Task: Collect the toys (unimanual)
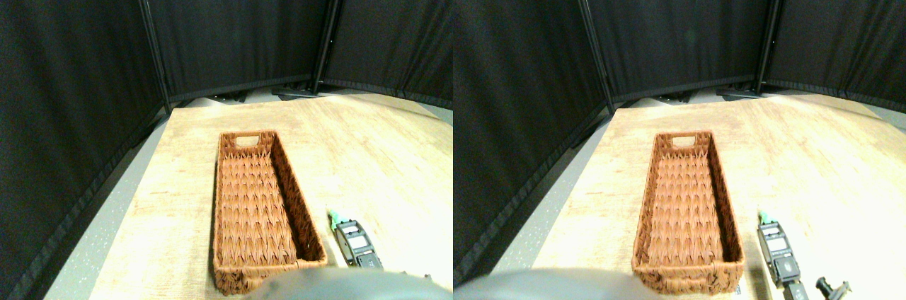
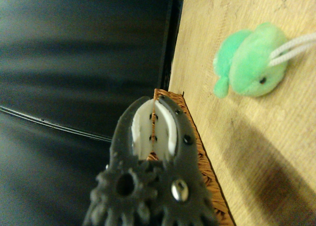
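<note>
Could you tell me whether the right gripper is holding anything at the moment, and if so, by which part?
Nothing is held. The right gripper has its white pads pressed together with nothing between them, and the green plush toy lies apart on the wooden table.

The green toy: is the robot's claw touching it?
Apart. In the wrist view, bare table separates the green toy from the gripper.

Green plush toy on the table

A small green plush (image 2: 251, 60) with a white cord loop lay at the basket's 3 o'clock.

Basket (image 1: 258, 208) on table (image 1: 382, 151); toy (image 1: 335, 218) right of basket, tool (image 1: 338, 223) beside it.
</note>
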